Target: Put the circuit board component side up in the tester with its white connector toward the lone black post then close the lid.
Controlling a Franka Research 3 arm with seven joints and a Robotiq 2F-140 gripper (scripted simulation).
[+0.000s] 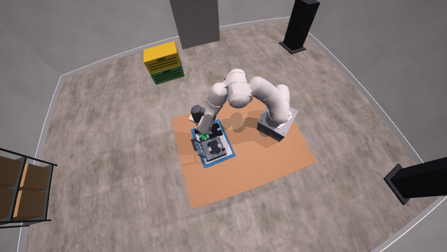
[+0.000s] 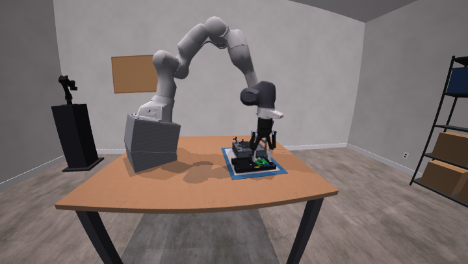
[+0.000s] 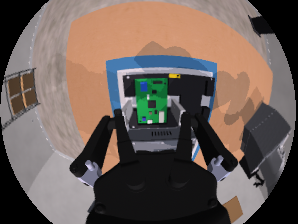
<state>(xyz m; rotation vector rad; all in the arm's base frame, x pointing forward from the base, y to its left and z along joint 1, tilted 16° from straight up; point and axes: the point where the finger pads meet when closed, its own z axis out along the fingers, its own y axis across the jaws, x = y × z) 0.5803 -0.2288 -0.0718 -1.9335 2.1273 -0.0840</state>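
Centrally, a wooden table (image 2: 157,193) with a smooth orange-brown top and dark angled legs carries a flat blue mat (image 2: 233,174) with a white inner border. On the mat stand a low black tray (image 2: 244,165) and, just behind it, a boxy grey tester (image 1: 213,148) with a dark recessed bed; whether its lid is raised cannot be told. The green circuit board (image 3: 150,100), a thin rectangle studded with small dark chips and a blue part near one end, lies in the tray. A row of dark vent slots marks the grey ledge below the board in the wrist view. The arm's rounded, matte white links rise from a ribbed grey pedestal (image 2: 143,154). The black gripper (image 3: 158,141) hangs above the tray end of the mat with its jaws partly apart, roughly mid-range, straddling the board's width from above. Its fingers appear to touch nothing, and nothing is clamped between them.
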